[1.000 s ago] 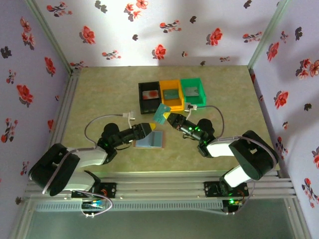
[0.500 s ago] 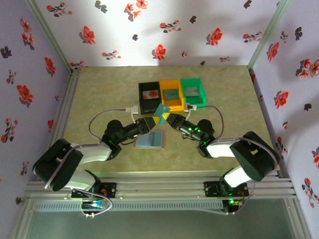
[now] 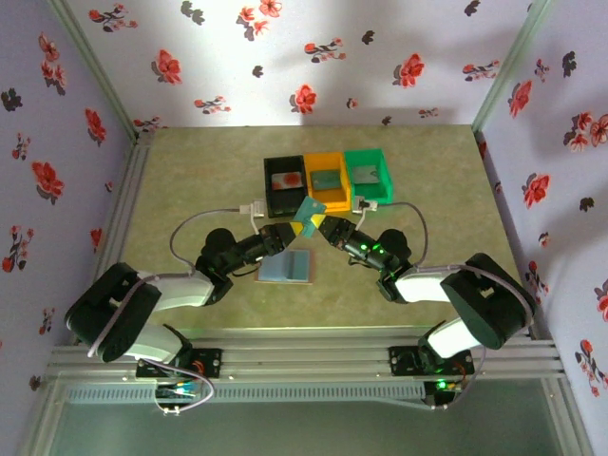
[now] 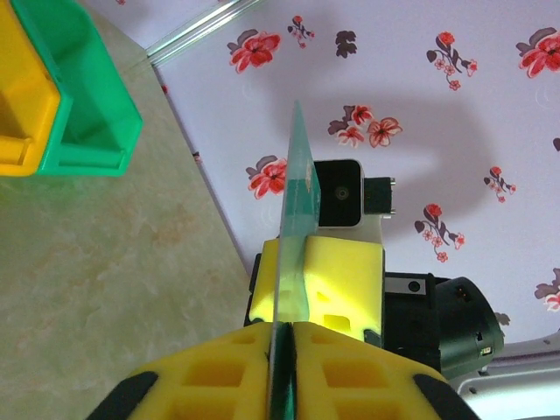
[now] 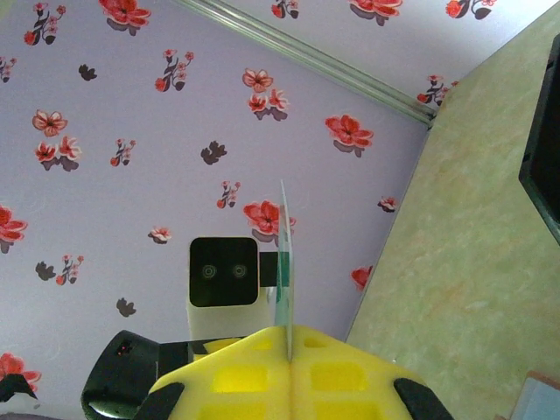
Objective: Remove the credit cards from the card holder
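- A teal-tinted credit card [image 3: 306, 210] is held in the air between the two arms, above the worktop [image 3: 190, 180] and just in front of the orange bin [image 3: 334, 202].
- The left hand [image 3: 292, 232] is closed narrowly on the card's lower left part; from the left wrist the card [image 4: 294, 254] is seen edge-on, standing upright and pinched between the yellow fingers [image 4: 219, 376].
- The right hand [image 3: 322, 226] is closed on the same card from the other side; from the right wrist the card [image 5: 283, 262] is seen as a thin upright line rising out of the shut yellow fingers [image 5: 341, 376].
- The card holder [image 3: 287, 267] is laid open and flat on the worktop, just nearer than both hands, with its pale blue panels turned up and a tan edge on its right side.
- A black bin [image 3: 269, 185], the orange bin and a green bin [image 3: 385, 176] are set touching in a row beyond the hands.
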Tool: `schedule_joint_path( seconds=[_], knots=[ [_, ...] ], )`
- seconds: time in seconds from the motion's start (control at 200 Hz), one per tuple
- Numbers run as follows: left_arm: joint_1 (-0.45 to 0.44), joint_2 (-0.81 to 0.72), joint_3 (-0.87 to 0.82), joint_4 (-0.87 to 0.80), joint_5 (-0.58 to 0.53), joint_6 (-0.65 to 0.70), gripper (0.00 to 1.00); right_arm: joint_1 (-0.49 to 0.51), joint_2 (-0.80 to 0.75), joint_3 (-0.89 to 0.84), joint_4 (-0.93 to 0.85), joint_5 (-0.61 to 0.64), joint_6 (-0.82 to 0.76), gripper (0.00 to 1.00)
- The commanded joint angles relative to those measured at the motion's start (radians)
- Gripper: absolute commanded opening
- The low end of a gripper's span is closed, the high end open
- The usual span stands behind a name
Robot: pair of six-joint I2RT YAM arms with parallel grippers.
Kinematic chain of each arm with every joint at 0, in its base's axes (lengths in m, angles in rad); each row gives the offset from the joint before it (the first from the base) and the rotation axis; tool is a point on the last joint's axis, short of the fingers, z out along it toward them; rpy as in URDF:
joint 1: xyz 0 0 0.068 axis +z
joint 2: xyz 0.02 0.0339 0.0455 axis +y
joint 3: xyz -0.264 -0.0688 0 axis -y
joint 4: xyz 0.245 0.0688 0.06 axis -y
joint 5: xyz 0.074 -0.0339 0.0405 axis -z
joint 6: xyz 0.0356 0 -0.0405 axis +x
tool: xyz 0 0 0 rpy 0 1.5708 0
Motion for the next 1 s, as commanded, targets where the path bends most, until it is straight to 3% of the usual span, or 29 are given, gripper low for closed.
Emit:
schedule_joint_path(
  seconds=[0.0, 0.075, 0.235, 0.385, 0.61, 0.735, 0.845, 0.995],
  knots=[
    [-0.005, 0.007, 0.035, 0.049, -0.013, 0.01, 0.08, 0.007, -0.013, -0.007, 0.028, 0.008, 0.017, 0.0],
    [-0.004, 0.008, 0.036, 0.05, -0.014, 0.012, 0.0, 0.007, -0.014, -0.007, 0.028, 0.007, 0.019, 0.01],
    [0.0, 0.01, 0.033, 0.048, -0.012, 0.012, 0.0, 0.004, -0.016, -0.008, 0.019, 0.002, 0.021, 0.07],
    [0.03, 0.007, 0.017, 0.04, 0.015, -0.003, 0.0, -0.012, -0.045, -0.004, -0.057, -0.016, -0.002, 0.19],
    [0.13, 0.012, 0.002, -0.023, 0.16, -0.044, 0.0, -0.093, -0.15, 0.019, -0.308, -0.09, -0.075, 0.34],
    [0.176, 0.007, 0.005, -0.086, 0.265, -0.047, 0.0, -0.141, -0.252, 0.068, -0.554, -0.136, -0.173, 0.41],
    [0.189, -0.034, 0.032, -0.269, 0.354, 0.027, 0.0, -0.149, -0.337, 0.142, -0.826, -0.158, -0.338, 0.48],
    [0.188, -0.162, 0.113, -0.753, 0.401, 0.285, 0.0, -0.157, -0.377, 0.205, -0.997, -0.201, -0.457, 0.5]
  ],
)
